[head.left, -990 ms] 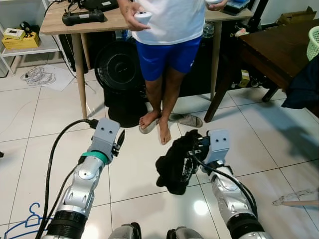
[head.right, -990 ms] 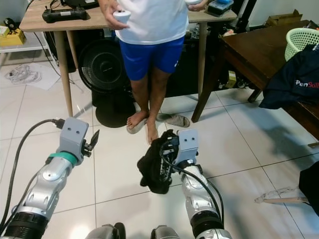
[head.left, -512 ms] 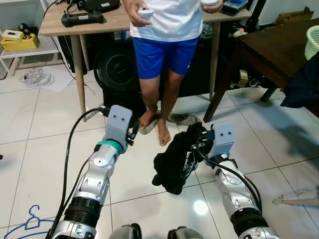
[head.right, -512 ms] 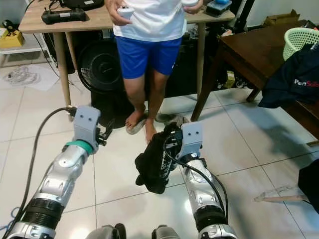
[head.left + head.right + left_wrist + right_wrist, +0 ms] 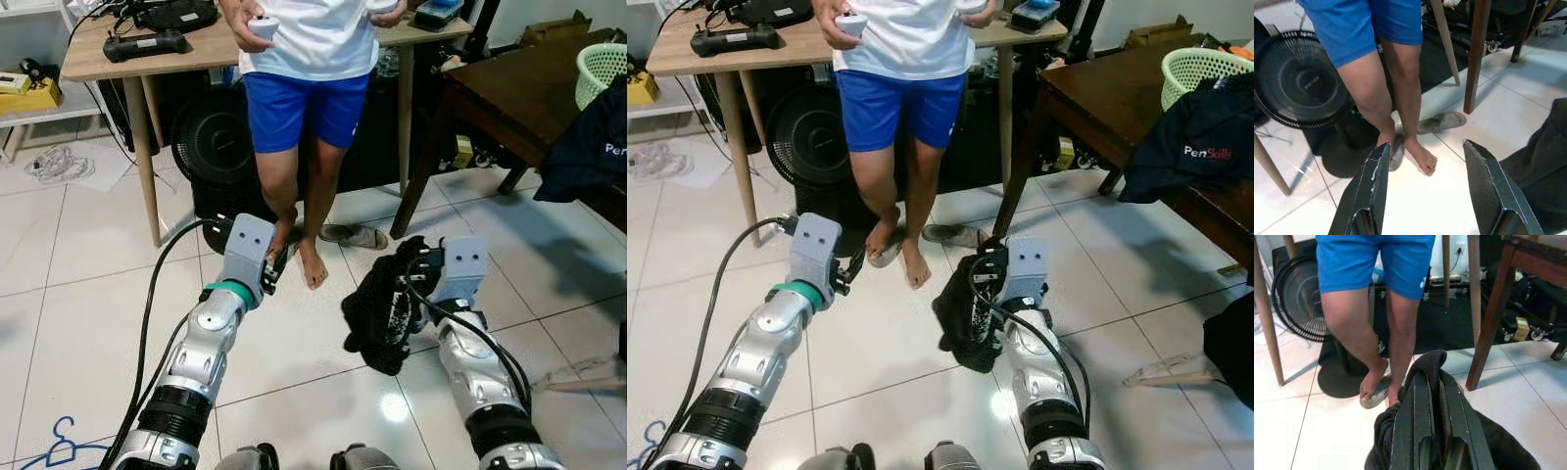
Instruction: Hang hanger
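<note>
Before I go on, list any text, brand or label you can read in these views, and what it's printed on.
"PenSkills", or close to it; the end is unclear: white and red letters on the dark garment draped over the brown table.
Small white logo on the person's blue shorts: too small to read.
Label at the black fan hub: blurred, unreadable.
Yellow box on the shelf: print too small to read.

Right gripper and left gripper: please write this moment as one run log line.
right gripper: shut on black garment | left gripper: open, empty | person: standing ahead | blue hanger: on floor
</note>
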Available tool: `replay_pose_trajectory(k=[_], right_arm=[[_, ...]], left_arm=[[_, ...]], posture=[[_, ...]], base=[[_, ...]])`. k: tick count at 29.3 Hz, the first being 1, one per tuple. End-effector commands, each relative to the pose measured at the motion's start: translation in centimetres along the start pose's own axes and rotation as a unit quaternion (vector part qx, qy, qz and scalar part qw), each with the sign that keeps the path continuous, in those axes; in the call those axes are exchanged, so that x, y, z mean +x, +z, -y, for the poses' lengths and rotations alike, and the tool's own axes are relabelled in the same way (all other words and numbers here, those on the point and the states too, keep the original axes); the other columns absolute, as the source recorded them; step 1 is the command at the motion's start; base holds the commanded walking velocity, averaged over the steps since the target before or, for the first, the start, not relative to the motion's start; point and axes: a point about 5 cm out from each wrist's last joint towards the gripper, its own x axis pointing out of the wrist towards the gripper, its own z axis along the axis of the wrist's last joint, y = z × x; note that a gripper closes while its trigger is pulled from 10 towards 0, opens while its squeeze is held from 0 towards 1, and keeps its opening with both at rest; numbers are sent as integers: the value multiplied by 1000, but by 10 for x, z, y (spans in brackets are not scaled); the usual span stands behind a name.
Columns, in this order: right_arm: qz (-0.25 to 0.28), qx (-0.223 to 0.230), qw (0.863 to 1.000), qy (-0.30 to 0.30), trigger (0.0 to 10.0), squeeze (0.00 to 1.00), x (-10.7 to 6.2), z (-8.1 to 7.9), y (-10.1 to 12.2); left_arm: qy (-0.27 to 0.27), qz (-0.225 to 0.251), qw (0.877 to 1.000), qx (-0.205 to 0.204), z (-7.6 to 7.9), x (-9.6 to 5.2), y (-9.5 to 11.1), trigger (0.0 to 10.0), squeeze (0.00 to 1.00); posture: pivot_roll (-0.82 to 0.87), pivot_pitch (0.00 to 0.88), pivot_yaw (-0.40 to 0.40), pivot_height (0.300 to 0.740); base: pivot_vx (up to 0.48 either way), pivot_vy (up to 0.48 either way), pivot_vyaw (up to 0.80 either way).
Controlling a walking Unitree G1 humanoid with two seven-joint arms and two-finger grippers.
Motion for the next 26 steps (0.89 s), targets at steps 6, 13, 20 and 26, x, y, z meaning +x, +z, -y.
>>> replay_pose_trajectory(k=[6, 13, 20, 26], right_arm=[[4, 14, 1000, 5, 10000, 0, -1, -9, 3], [2, 12, 1000, 4, 10000, 0, -3, -6, 1], [1, 7, 1000, 2, 10000, 0, -8, 2, -2], [-10, 2, 1000, 0, 10000, 0, -16, 6, -8]], left_arm=[[2, 1, 1000, -1, 0, -2, 0, 10000, 0], [2, 0, 1000, -5, 3, -2, -4, 10000, 0], [-13, -11, 1000, 1, 7, -4, -12, 10000, 0], [-21, -15, 1000, 2, 12, -8, -15, 10000, 0]], posture=[[-101, 1, 81, 740], [-118, 0, 83, 740], [-138, 0, 95, 740], [-119, 4, 93, 740]], base=[[0, 0, 0], [0, 0, 0], [0, 0, 0], [0, 0, 0]])
